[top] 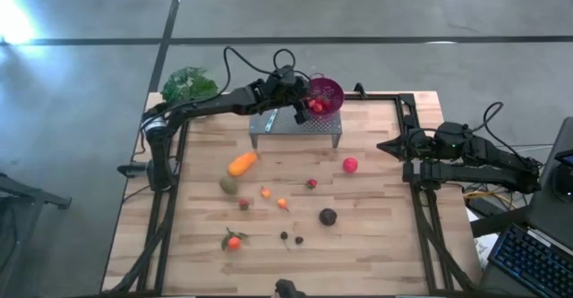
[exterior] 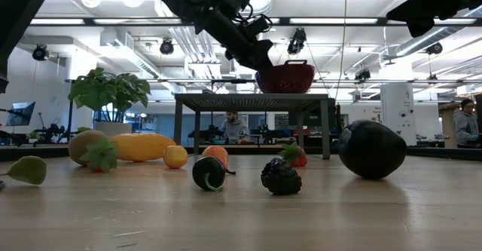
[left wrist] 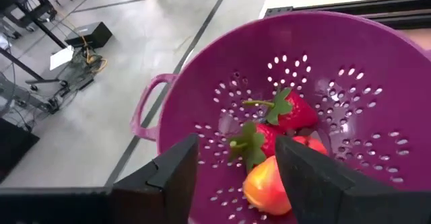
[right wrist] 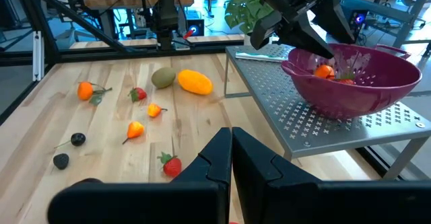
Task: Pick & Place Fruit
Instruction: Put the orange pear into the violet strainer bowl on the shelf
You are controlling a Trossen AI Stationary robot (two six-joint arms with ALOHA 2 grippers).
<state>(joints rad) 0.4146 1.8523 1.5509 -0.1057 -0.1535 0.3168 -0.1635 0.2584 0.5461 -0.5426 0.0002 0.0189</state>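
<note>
My left tool (left wrist: 236, 177) hangs over the purple colander (left wrist: 377, 69), its fingers (left wrist: 172, 173) spread apart with nothing between them. Just below them in the bowl lie two strawberries (left wrist: 291, 111) and an orange-red fruit (left wrist: 266, 187), loose on the perforated bottom. The colander stands on a grey metal rack (top: 295, 124) at the far edge of the surface (top: 376, 244), about midway along it, with a plant (top: 189, 84) at the far left corner.

My right tool (right wrist: 231, 158) waits at the right edge of the surface, fingers pressed together and holding nothing.

The rest of the fruit lies scattered on the wood:
- the long orange one (top: 242, 164) just in front of the rack's left end, the olive-green one (top: 228, 185) beside it toward the near edge
- the red ball (top: 350, 165) toward the right edge, well apart from the others
- the dark purple ball (top: 328, 216) nearer the near edge
- a small strawberry (top: 311, 183) close to the middle
- two small orange pieces (top: 266, 191) and a small red one (top: 243, 204) near the middle
- an orange with leaves (top: 233, 242) toward the near left corner
- two tiny dark berries (top: 298, 240) near the near edge
</note>
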